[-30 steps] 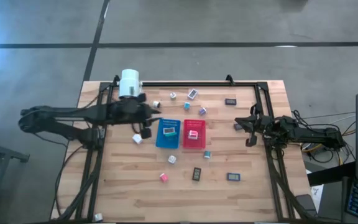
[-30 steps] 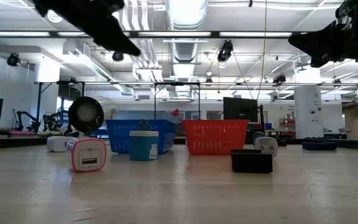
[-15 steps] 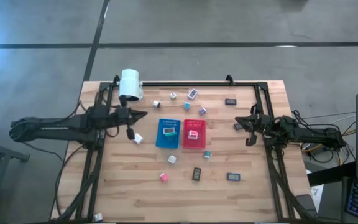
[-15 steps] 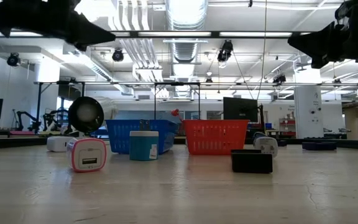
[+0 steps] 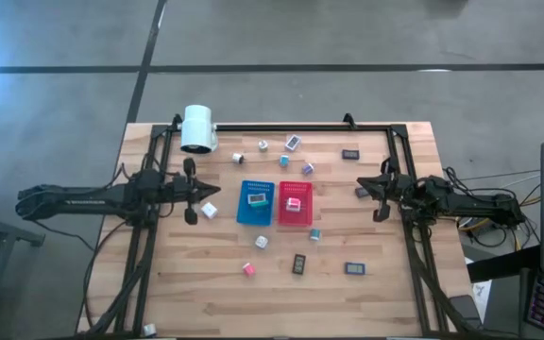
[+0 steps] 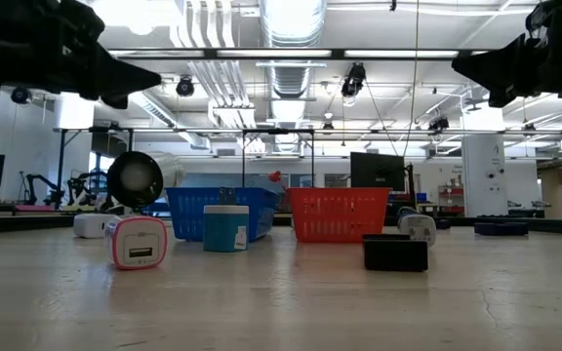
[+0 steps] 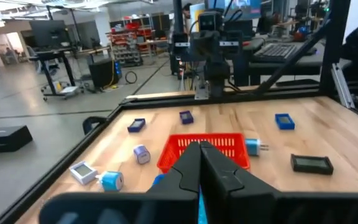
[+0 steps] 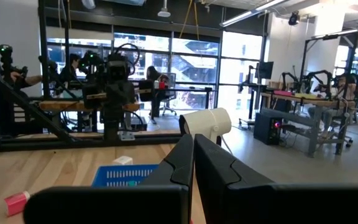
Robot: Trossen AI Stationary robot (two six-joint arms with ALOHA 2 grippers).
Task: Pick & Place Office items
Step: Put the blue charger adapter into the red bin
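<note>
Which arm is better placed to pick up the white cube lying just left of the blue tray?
Left. Its hand sits right beside the white cube; the right hand waits beyond the red tray.

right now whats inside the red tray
One pink and white cube lies in the red tray, seen from above. From table level the tray's wall hides it. Nothing else shows inside.
</note>
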